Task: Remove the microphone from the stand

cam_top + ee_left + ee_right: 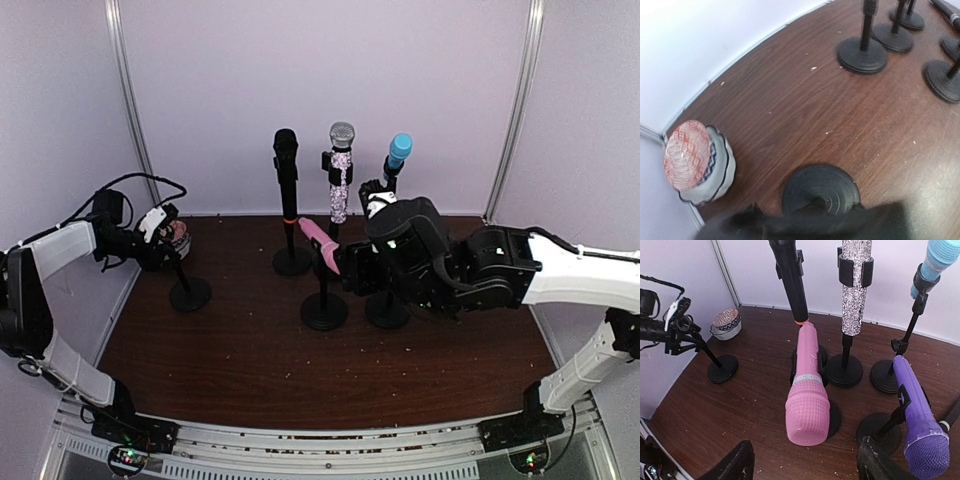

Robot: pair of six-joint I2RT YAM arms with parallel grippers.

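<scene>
A pink microphone point(808, 400) rests tilted in the clip of a black stand point(324, 310), its head toward my right gripper point(807, 467). That gripper is open, one finger on each side just short of the head, touching nothing. A purple microphone point(920, 425) leans on the stand to its right. Behind stand a black microphone point(287, 160), a glittery one point(341, 170) and a blue-headed one point(398, 150). My left gripper point(163, 233) is at the top of an empty stand point(189, 293) at the far left. Its jaws are a dark blur in the left wrist view.
A patterned bowl point(695, 162) sits by the back left wall, close to the empty stand's base point(820, 189). Several round stand bases point(862, 52) crowd the middle of the wooden table point(250, 360). White walls close in the back and sides.
</scene>
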